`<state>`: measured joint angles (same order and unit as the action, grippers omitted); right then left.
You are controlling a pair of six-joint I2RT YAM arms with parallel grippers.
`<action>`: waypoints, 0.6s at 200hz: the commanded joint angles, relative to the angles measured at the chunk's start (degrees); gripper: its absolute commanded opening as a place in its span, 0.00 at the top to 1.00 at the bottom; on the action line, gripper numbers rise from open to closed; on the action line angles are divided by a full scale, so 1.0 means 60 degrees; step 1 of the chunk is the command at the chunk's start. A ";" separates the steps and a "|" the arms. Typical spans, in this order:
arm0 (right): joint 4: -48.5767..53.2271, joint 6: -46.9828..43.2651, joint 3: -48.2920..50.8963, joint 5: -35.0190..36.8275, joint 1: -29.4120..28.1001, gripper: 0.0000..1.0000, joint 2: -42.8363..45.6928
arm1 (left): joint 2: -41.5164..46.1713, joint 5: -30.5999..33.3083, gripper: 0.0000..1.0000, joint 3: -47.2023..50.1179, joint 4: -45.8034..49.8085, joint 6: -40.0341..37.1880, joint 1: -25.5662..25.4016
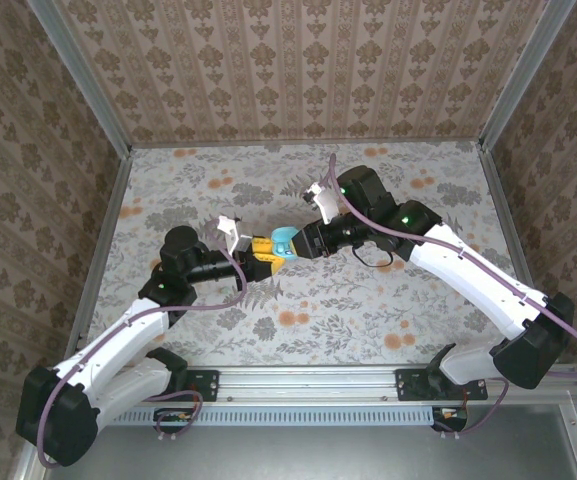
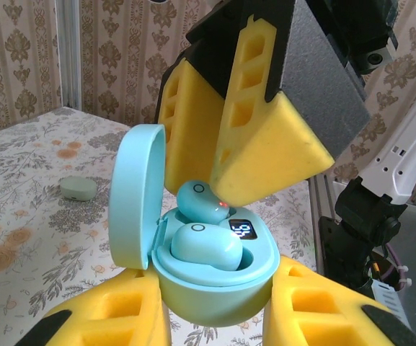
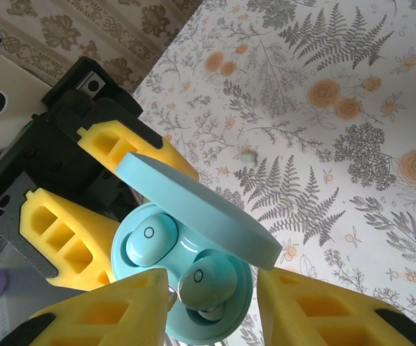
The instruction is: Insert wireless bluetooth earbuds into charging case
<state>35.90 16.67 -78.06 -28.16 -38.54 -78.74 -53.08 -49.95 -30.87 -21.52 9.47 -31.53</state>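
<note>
My left gripper (image 2: 215, 324) is clamped on the open charging case (image 2: 215, 292); my right gripper (image 3: 211, 303) sits part-open around one earbud (image 3: 206, 280), seemingly loose.

White arms (image 1: 118, 345), black joints (image 1: 180, 250) (purple cables (image 1: 495, 283))

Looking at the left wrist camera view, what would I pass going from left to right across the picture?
Small pale green object on the table → charging case lid, standing open → front earbud seated in the case → right arm's white link.
</note>
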 commanded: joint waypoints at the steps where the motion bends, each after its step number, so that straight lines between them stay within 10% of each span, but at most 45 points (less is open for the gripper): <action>1: 0.0117 0.0057 -0.0284 0.0465 -0.0036 0.61 0.0323 | 0.0166 -0.0200 0.88 -0.0258 -0.0458 0.0033 -0.0092; 120: -0.0209 0.0610 -0.0217 0.0744 -0.0182 0.61 0.0586 | 0.0080 -0.0161 0.88 -0.0238 -0.0528 0.0018 -0.0107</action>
<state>35.83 18.65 -78.06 -24.16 -39.16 -75.22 -53.08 -49.95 -30.87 -22.76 9.47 -31.86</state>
